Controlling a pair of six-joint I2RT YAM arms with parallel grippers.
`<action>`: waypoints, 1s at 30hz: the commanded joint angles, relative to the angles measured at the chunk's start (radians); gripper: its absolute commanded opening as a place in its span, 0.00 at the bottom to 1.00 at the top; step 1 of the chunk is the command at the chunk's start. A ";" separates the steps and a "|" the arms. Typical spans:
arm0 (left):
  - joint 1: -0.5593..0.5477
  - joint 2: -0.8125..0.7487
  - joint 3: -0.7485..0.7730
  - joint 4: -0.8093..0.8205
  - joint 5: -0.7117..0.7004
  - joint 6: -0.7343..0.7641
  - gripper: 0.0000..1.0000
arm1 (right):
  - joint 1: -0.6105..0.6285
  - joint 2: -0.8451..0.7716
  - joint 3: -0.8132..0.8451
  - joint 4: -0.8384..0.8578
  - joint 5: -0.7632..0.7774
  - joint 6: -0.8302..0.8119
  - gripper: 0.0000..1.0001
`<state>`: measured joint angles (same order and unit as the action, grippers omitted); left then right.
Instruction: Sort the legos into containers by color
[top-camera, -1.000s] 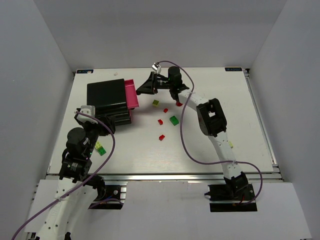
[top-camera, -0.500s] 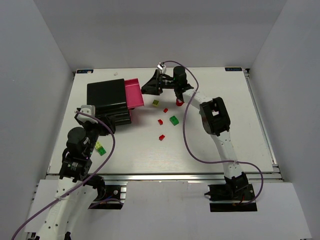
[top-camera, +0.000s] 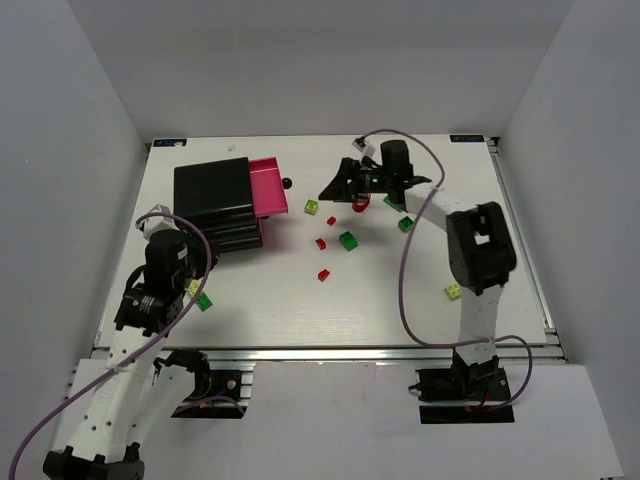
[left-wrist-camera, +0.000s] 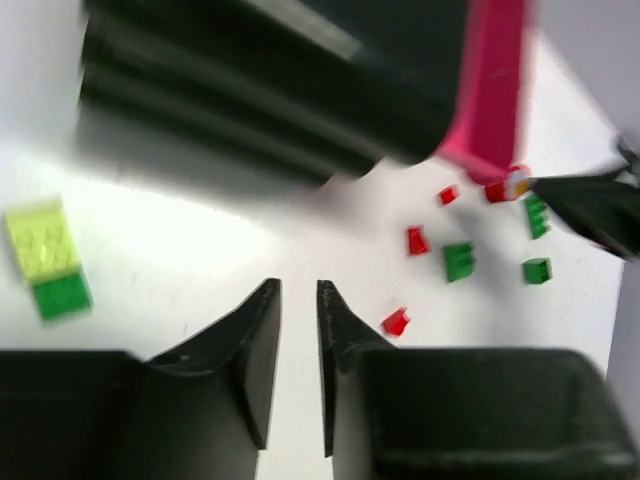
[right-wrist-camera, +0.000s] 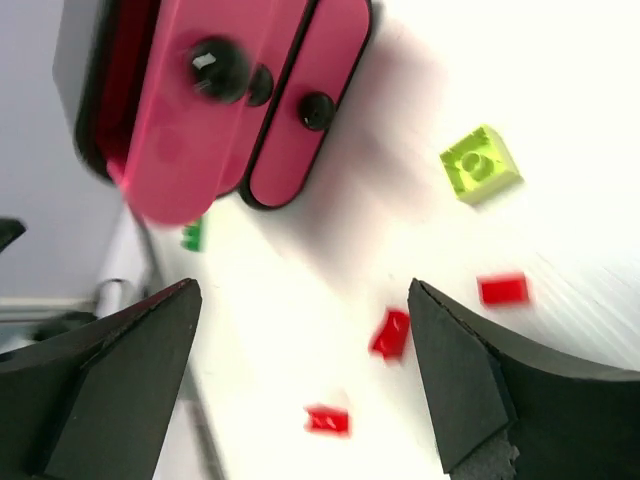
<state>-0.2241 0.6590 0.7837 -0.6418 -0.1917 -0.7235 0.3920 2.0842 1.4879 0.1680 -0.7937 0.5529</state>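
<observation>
Standing wide apart with nothing between them, the fingers (right-wrist-camera: 120, 370) of the right gripper (right-wrist-camera: 300, 370) frame a stretch of bare white table (right-wrist-camera: 300, 280). Just past the fingertips lie three red bricks (right-wrist-camera: 390, 333), loosely strung out and not touching. A lime brick (right-wrist-camera: 480, 165) sits beyond them on its own. Further out is the pink box (right-wrist-camera: 180, 130), with dark round knobs (right-wrist-camera: 315, 110) on the face turned toward the wrist camera. A small green brick (right-wrist-camera: 192, 235), blurred, shows beside the box's lower edge. Seen from above, this gripper is over the far half of the table, to the right of the pink box, which sits against the right side of the black box (top-camera: 212, 190).

The left gripper (left-wrist-camera: 298, 340) has its fingers (left-wrist-camera: 250, 350) drawn close. A thin strip of table shows between them and nothing is pinched. To their left a lime-yellow brick (left-wrist-camera: 40, 240) and a dark green brick (left-wrist-camera: 62, 295) lie touching end to end. Ahead stands the black box's ribbed side, and scattered bricks (left-wrist-camera: 459, 260), red and green, lie to the right.
</observation>
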 joint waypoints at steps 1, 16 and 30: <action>0.006 0.048 0.026 -0.261 -0.026 -0.266 0.33 | -0.011 -0.238 -0.127 -0.107 0.125 -0.352 0.89; 0.014 0.505 0.196 -0.599 -0.251 -0.361 0.81 | -0.085 -0.863 -0.363 -0.364 -0.119 -0.548 0.70; 0.023 0.544 0.074 -0.329 -0.249 -0.225 0.94 | -0.180 -1.013 -0.460 -0.348 -0.334 -0.581 0.80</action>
<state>-0.2077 1.2427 0.8890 -1.0809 -0.4496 -0.9905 0.2310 1.0973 1.0370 -0.2020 -1.0557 -0.0116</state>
